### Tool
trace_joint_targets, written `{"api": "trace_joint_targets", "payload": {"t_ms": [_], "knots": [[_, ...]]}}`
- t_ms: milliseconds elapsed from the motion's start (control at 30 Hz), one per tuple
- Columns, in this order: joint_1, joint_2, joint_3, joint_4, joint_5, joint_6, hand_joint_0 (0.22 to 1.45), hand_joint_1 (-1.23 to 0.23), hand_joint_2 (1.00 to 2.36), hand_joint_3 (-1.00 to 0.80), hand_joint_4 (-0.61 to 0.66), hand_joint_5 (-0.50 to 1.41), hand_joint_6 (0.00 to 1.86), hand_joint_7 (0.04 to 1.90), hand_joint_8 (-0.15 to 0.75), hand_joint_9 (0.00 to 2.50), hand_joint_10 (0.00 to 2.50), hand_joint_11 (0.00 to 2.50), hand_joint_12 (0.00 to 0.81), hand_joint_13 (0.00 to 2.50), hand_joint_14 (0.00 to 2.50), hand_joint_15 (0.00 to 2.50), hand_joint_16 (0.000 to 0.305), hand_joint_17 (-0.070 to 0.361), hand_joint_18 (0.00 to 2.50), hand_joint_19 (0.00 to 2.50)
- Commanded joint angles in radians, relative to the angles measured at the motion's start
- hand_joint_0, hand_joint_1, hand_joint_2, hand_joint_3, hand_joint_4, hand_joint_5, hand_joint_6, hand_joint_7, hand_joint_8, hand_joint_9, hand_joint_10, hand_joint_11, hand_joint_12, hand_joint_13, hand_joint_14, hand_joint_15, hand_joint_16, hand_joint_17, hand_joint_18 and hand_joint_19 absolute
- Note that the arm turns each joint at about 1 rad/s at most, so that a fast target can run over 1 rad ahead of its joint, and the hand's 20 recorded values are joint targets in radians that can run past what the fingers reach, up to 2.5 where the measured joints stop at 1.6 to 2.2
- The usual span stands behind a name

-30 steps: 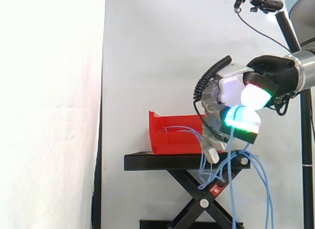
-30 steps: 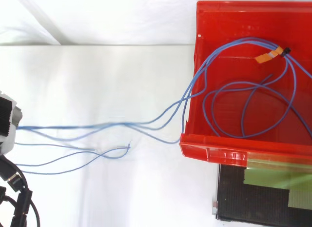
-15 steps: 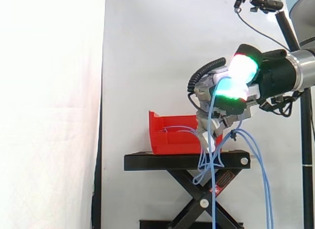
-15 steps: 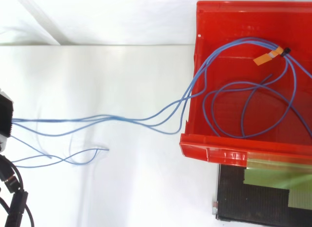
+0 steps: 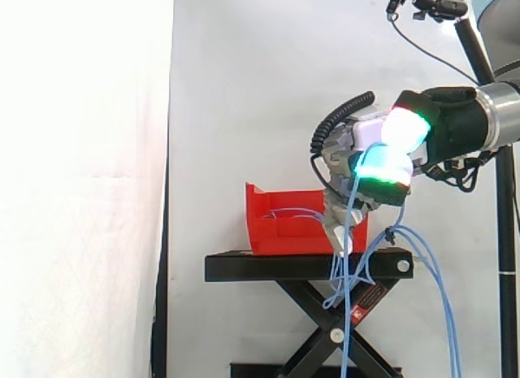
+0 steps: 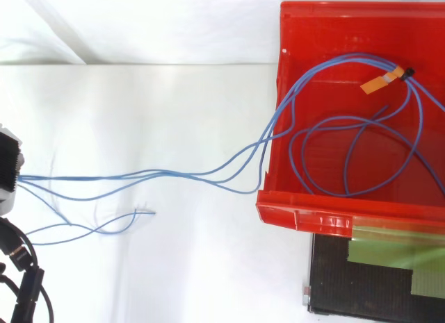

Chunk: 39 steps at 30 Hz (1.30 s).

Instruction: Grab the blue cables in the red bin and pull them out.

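Hand [image 5: 370, 142] mid-right in side view, fingers clamped tight on blue cables [image 6: 174, 176]. Top view: strands stretch from left edge into red bin [image 6: 306, 213] at right, loops lying inside.

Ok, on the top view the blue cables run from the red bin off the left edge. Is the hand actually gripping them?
Observer: Yes. From the side, the hand is curled round the blue cables.
Operator: Where do the loose ends go?
Observer: They hang down past the black stand and leave the picture at the bottom.
Operator: And the hand's height?
Observer: Most of it sits higher than the red bin.
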Motion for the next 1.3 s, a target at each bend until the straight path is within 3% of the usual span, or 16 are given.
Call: {"api": "trace_joint_targets", "payload": {"t_ms": [0,1267], "knots": [[-0.001,0.0,0.0,0.0,0.0,-0.014,0.91,-0.83,1.0,-1.0,0.17,0.89,0.63,0.55,0.276,0.95,0.03,0.73,0.331,0.78,0.02,0.6,0.039,0.089,0.52,0.66],[-0.002,0.0,0.0,0.0,0.0,-0.017,0.75,-0.73,1.0,-1.0,0.22,0.91,0.42,0.62,0.29,0.95,0.03,0.71,0.353,0.79,0.02,0.6,0.044,0.099,0.54,0.63]]}}
